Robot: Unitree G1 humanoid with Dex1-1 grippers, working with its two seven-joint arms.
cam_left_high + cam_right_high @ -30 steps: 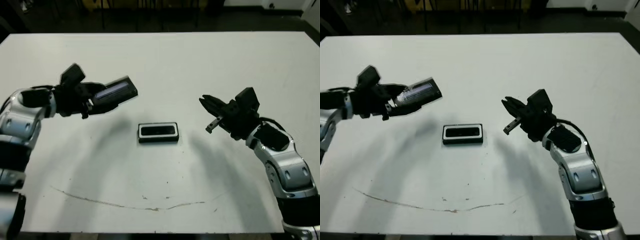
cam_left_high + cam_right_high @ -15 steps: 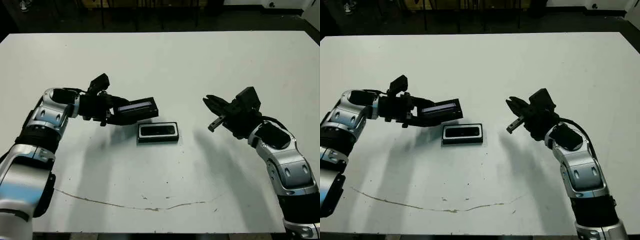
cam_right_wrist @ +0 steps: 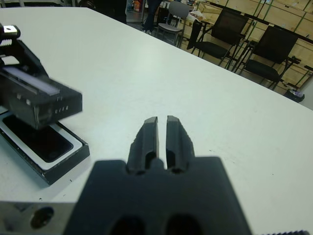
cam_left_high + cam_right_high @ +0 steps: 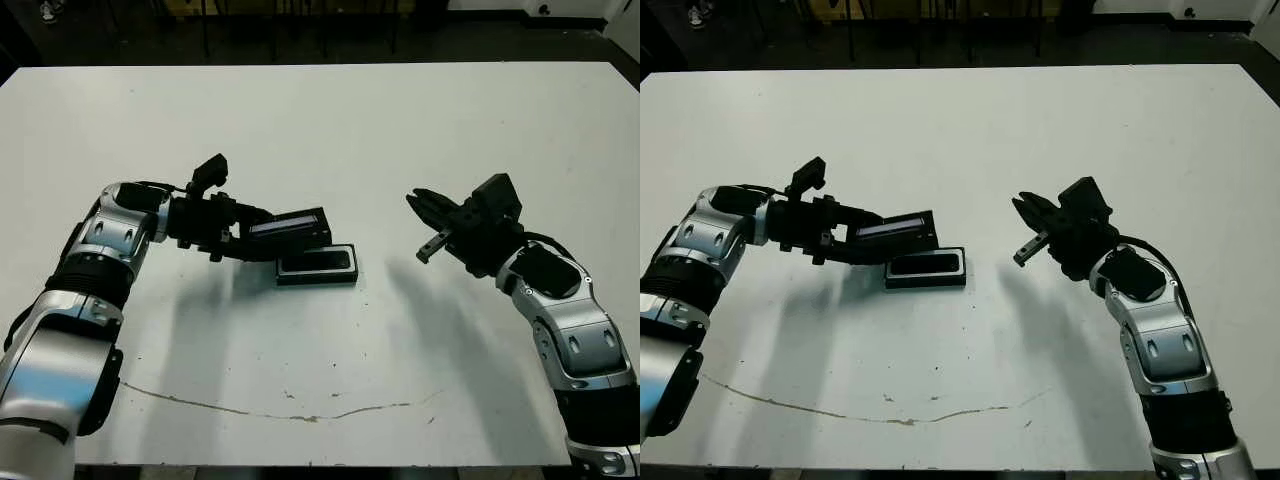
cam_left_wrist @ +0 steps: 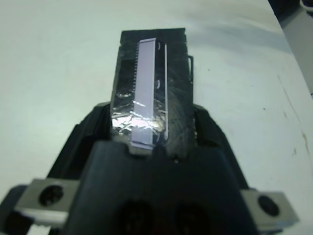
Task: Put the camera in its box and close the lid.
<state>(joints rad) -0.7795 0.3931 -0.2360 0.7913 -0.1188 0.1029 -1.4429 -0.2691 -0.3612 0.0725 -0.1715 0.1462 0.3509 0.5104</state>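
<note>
Since a second ago your left arm has swung the lid (image 4: 288,226) in from up and to the left and lowered it, so it now hovers just over the rear left edge of the box (image 4: 317,265), tilted, with its pale stripe facing up. Your left tool (image 4: 232,237) is clamped on the lid's near end. The box sits on the white counter (image 4: 320,120) between the two arms, and the dark glossy camera (image 3: 36,143) appears to lie inside its white lining already, though the head views are too small to be sure. Your right tool (image 4: 424,226) hangs well to the right of the box, its fingers (image 3: 156,136) drawn nearly together and holding nothing. To seat the lid well, you should level it first, slide it right until its outline matches the box's, then lower it straight down; letting go early risks it landing skewed. Some small pale marks show on the lid's end face in the right wrist view, but they are too blurred to read, and no brand is legible anywhere.
</note>
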